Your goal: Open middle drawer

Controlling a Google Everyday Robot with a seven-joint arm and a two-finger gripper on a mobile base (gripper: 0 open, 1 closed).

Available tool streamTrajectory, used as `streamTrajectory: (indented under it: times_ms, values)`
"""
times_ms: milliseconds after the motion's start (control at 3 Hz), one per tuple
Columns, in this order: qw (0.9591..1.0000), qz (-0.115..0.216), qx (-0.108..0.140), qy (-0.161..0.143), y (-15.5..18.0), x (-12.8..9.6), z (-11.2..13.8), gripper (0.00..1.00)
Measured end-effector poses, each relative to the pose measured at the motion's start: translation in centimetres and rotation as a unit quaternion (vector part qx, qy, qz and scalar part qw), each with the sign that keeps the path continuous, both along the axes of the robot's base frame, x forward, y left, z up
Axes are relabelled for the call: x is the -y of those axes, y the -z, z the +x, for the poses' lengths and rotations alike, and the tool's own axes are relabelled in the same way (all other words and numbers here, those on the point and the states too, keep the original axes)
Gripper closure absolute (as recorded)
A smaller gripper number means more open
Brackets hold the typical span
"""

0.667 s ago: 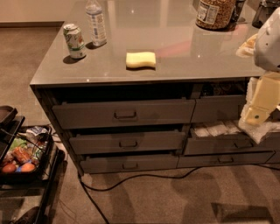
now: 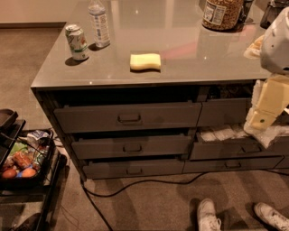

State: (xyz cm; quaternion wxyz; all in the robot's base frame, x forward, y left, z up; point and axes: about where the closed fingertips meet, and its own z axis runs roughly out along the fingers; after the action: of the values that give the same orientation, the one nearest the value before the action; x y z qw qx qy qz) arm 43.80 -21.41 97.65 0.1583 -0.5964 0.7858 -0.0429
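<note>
The middle drawer (image 2: 131, 147) is the wide dark-grey one in the left stack, between a taller-fronted top drawer (image 2: 128, 118) and a low bottom drawer (image 2: 133, 168). Its front stands slightly out of the cabinet, with a dark gap above it and a small bar handle (image 2: 132, 148) at centre. My gripper (image 2: 261, 121) hangs at the end of the cream arm at the right edge. It is in front of the narrower right-hand drawers and well to the right of the middle drawer's handle, touching none of the left drawers.
On the grey countertop (image 2: 189, 58) are a yellow sponge (image 2: 145, 61), a soda can (image 2: 77, 42), a water bottle (image 2: 99, 23) and a jar (image 2: 221, 13). A right-hand drawer holds white packets (image 2: 223, 133). A cart with food (image 2: 20, 164) stands at the left. A black cable (image 2: 135, 184) and white shoes (image 2: 208, 215) are on the floor.
A person's white shoes have come into view on the floor at the lower right. The arm and the drawers stand much as before.
</note>
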Motion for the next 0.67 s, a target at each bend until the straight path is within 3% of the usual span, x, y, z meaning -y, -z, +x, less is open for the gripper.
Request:
streamTrajectory:
  times_ms: [333, 667]
  values:
    - [0.9995, 0.006, 0.025, -0.019, 0.0, 0.0, -0.4, 0.0]
    - [0.9966, 0.042, 0.061, -0.037, 1.5, 1.4, -1.8, 0.0]
